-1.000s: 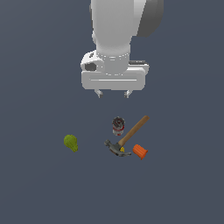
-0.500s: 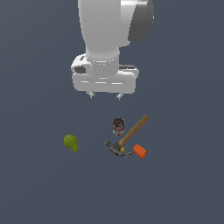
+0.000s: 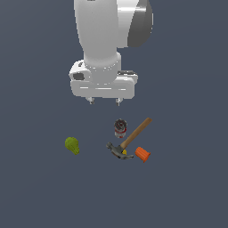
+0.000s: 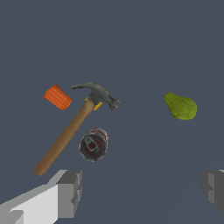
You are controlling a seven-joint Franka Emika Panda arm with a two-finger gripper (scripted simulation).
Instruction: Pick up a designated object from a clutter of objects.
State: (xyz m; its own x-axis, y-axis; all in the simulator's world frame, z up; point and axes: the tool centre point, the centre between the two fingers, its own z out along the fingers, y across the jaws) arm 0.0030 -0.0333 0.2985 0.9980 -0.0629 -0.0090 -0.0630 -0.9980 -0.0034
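Exterior view shows the hand (image 3: 104,101) hanging well above the dark worktop (image 3: 187,187), its two fingertips apart and holding nothing. It sits behind the objects rather than above the green pear (image 3: 72,145), which lies alone toward the exterior view's left, well apart from everything else. The can stands just beside the hammer (image 3: 129,140), and the orange cup (image 3: 142,154) lies close to the hammer's head. The main risk, as I judge it, is a descent from the present line: that would bring the fingers down on bare worktop, not the pear. The wrist view confirms this, with the can toward the left finger and the pear toward the right one. Even once the hand is centred, the pear's lumpy, tapering shape could let it roll or squirt out if the fingers close off its widest part or stop too high.
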